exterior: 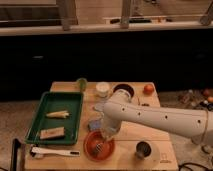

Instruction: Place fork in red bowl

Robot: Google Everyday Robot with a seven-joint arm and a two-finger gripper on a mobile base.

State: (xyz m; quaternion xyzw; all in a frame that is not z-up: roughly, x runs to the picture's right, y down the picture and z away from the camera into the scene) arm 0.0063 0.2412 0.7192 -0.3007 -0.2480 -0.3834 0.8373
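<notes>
The gripper (106, 141) hangs over the red bowl (98, 145), the fork (100, 147) beneath its jaws.

I see the wooden bench (150, 131) carrying a green tray (75, 102), red bowl (90, 148), metal cup (143, 149), white-handled utensil (52, 152); pincer (106, 136) above the bowl.

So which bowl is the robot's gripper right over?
The red bowl, the big orange-red one at the table's front edge. The gripper hangs over it with the fork inside. The smaller dark bowl sits far back.
</notes>
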